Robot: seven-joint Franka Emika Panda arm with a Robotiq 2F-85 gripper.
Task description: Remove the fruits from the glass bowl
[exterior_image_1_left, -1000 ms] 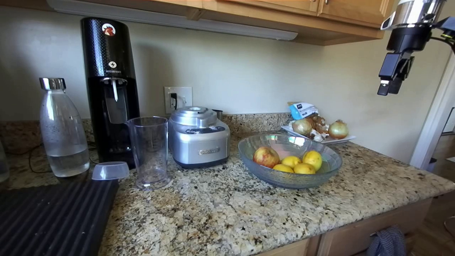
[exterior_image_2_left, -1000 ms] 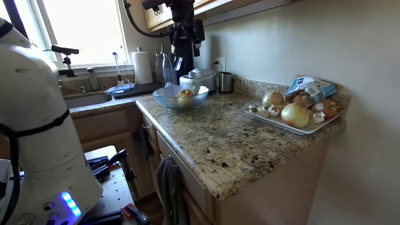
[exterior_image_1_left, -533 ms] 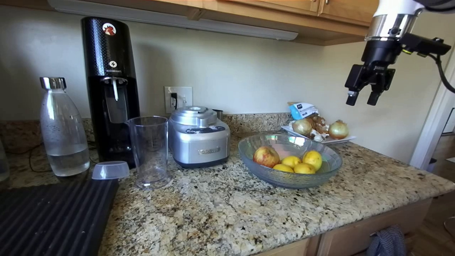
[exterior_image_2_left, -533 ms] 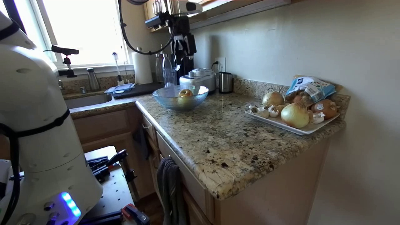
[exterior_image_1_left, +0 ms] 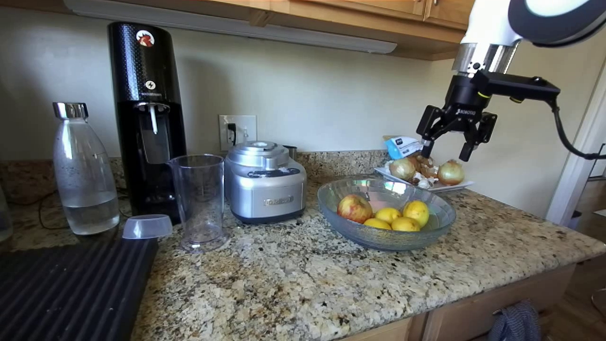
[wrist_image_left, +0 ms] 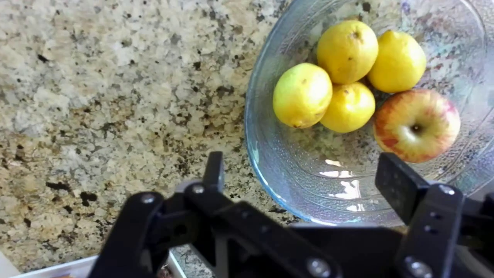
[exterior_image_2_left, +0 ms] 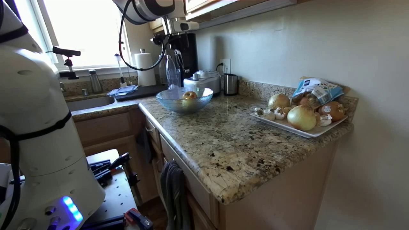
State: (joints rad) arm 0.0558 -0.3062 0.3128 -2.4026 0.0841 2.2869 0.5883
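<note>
The glass bowl (exterior_image_1_left: 378, 241) stands on the counter and also shows in an exterior view (exterior_image_2_left: 182, 107) and the wrist view (wrist_image_left: 266, 162). In it lie one red-yellow apple (exterior_image_1_left: 354, 209) and several yellow lemons (exterior_image_1_left: 416, 213). In the wrist view the lemons (wrist_image_left: 303, 95) sit clustered beside the apple (wrist_image_left: 417, 126). My gripper (exterior_image_1_left: 446, 152) is open and empty, pointing down, above and behind the bowl's right side. In the wrist view the gripper (wrist_image_left: 302, 166) has its fingers wide apart over the bowl's rim. In an exterior view its fingers are hard to see against the black appliance.
A silver food processor (exterior_image_1_left: 266, 189), a clear measuring cup (exterior_image_1_left: 199, 203), a black soda machine (exterior_image_1_left: 147, 118) and a bottle (exterior_image_1_left: 85, 175) stand beside the bowl. A white tray (exterior_image_2_left: 306, 134) holds onions and garlic. Wooden cabinets (exterior_image_1_left: 360, 19) hang overhead.
My gripper has come down and moved left toward the bowl in the exterior view, turning so that both open fingers show. The bowl and fruits have not moved.
</note>
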